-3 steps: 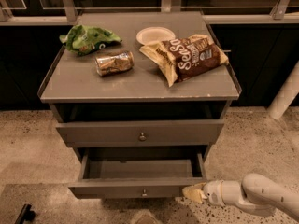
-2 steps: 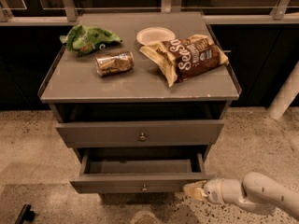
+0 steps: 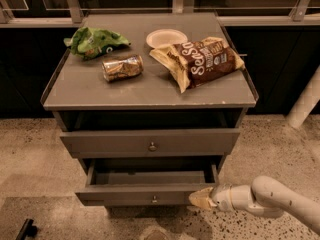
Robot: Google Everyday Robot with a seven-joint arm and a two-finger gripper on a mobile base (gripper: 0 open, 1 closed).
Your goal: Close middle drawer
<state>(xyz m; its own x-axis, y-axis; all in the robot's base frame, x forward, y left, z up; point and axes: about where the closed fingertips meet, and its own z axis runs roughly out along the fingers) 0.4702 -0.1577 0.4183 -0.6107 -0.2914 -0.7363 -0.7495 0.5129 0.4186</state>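
Note:
The middle drawer [image 3: 125, 194] is the low grey front with a small round knob [image 3: 154, 199]. It stands pulled out, and its empty inside shows. My gripper [image 3: 199, 198] comes in from the lower right on a white arm [image 3: 270, 201]. Its tan fingertips are together and rest against the right end of the drawer's front panel. The taller-fronted top drawer [image 3: 150, 142] sits above. The lowest drawer is hidden under the open one.
The cabinet top [image 3: 80, 89] holds a green bag [image 3: 92, 40], a crushed can [image 3: 122, 67], a white bowl [image 3: 166, 37] and a brown chip bag [image 3: 200, 60]. A white post [image 3: 305, 104] stands at the right. The floor is speckled. A dark object [image 3: 26, 229] lies at the lower left.
The gripper has moved a little left and toward the cabinet, against the drawer front. The middle drawer has slid in slightly.

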